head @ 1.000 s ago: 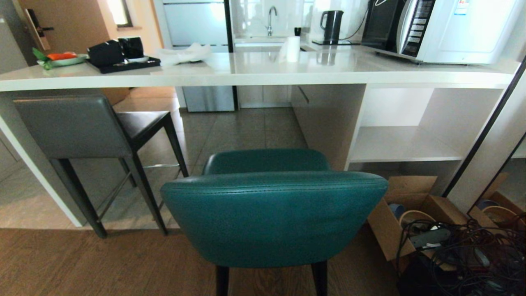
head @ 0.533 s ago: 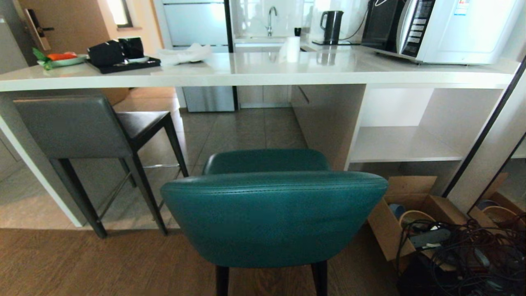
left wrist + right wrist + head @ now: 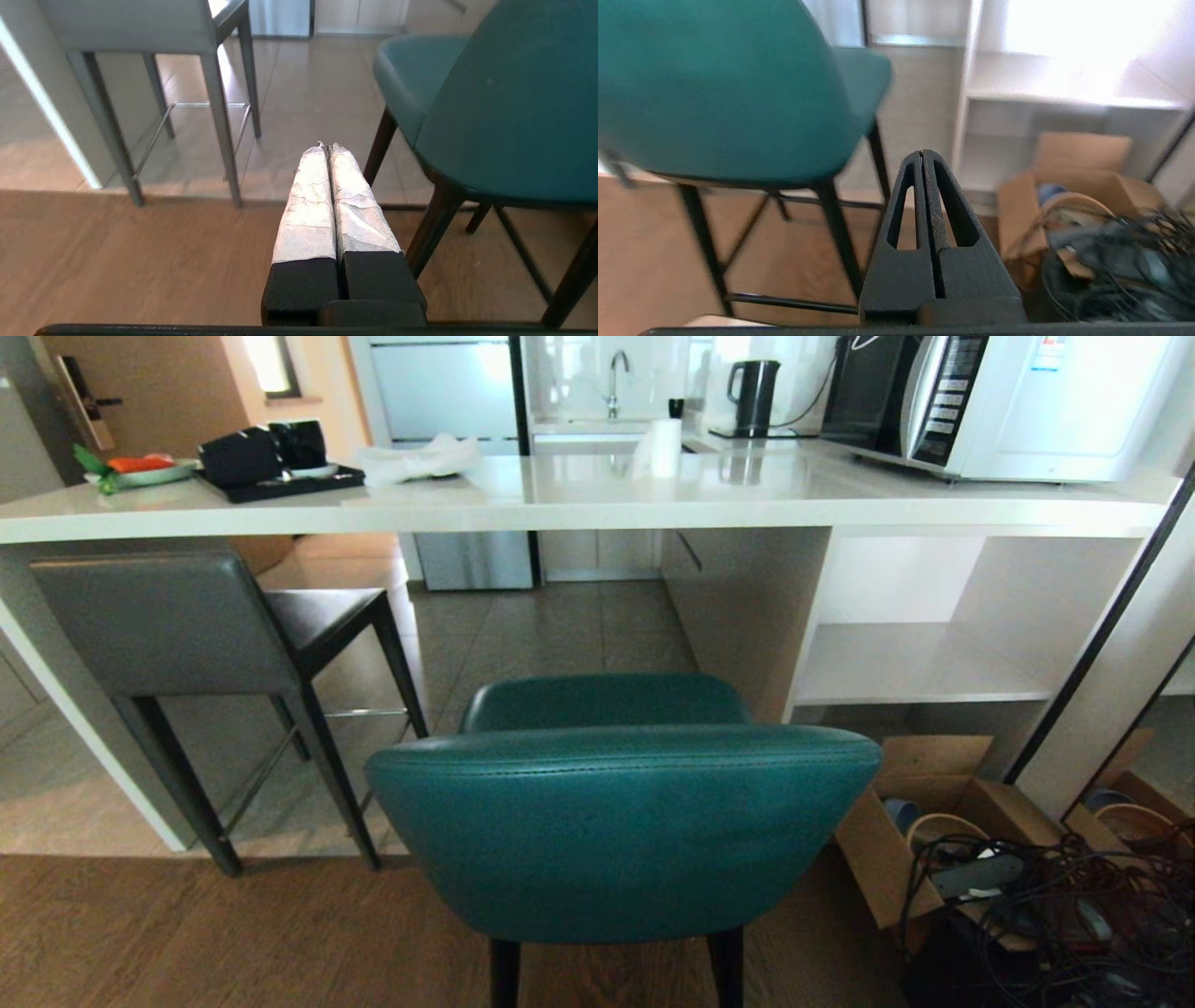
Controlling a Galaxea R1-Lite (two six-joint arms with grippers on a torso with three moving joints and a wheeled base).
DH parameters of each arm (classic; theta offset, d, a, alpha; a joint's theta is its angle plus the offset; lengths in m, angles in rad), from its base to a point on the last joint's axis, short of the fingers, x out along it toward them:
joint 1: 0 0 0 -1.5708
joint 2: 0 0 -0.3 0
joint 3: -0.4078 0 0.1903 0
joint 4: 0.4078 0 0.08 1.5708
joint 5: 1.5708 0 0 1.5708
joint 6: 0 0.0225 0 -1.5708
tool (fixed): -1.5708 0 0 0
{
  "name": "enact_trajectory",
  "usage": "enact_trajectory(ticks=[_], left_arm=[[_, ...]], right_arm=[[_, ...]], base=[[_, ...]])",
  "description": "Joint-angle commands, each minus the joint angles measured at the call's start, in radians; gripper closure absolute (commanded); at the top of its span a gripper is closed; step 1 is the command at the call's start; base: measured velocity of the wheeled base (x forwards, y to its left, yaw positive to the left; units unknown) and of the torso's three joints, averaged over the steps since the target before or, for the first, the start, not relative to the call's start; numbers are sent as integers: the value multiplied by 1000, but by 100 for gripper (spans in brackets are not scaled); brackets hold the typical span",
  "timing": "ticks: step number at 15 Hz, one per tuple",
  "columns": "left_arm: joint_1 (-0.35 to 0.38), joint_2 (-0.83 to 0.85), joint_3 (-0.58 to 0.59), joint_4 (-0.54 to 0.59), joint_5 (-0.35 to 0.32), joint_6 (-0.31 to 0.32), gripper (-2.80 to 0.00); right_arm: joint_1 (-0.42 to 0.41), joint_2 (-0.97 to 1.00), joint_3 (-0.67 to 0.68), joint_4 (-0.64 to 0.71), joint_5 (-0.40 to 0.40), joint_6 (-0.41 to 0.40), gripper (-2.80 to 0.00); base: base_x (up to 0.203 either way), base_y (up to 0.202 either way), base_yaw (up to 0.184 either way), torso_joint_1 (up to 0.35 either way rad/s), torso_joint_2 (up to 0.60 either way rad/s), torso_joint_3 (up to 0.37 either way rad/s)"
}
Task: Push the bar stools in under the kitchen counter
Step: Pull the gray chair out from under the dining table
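A teal bar stool [image 3: 621, 831] with a rounded back stands right in front of me, its seat short of the kitchen counter [image 3: 579, 509]. The grey bar stool [image 3: 168, 625] stands at the left with its seat under the white slab. Neither arm shows in the head view. My left gripper [image 3: 327, 145] is shut and empty, low over the wood floor beside the teal stool [image 3: 504, 102], with the grey stool's legs [image 3: 219, 135] ahead. On the teal stool's [image 3: 724, 88] other side, my right gripper [image 3: 922, 152] is shut and empty, apart from it.
A cardboard box [image 3: 934, 821] and a tangle of cables [image 3: 1055, 915] lie on the floor at the right, below the open white shelf [image 3: 915, 663]. On the counter stand a microwave [image 3: 1018, 401], a paper roll [image 3: 665, 446], a black tray [image 3: 280, 476] and a plate [image 3: 140, 471].
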Motion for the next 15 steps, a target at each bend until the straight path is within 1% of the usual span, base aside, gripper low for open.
enact_trajectory(ticks=[1,3,5,6,8,10,11,12,15], left_arm=[[-1,-3,41,-33,-4,-9,0],[-1,-3,49,-24,-16,-36,0],[-1,-4,49,6,-13,-33,0],[-1,-4,49,4,-13,-34,0],[-1,-4,49,6,-15,-35,0],[2,-4,49,21,-14,-15,0],[-1,-3,49,31,-15,-32,0],[-1,-3,49,29,-15,-49,0],[1,-3,49,27,-16,-45,0]], right_arm=[[0,-5,81,-49,-8,-8,0],[0,-5,178,-196,-12,-13,0],[0,-5,195,-229,-9,-34,0],[1,-5,199,-240,-21,-78,0],[2,-5,201,-212,-107,-101,0],[2,-5,199,-82,-167,-88,0],[2,-5,199,-73,-182,-35,0],[2,-5,201,-95,-203,6,0],[2,-5,201,-96,-195,6,0]], base=[[0,0,0,0,0,0],[0,0,0,0,0,0],[0,0,0,0,0,0],[0,0,0,0,0,0],[0,0,0,0,0,0],[0,0,0,0,0,0],[0,0,0,0,0,0],[0,0,0,0,0,0],[0,0,0,0,0,0]])
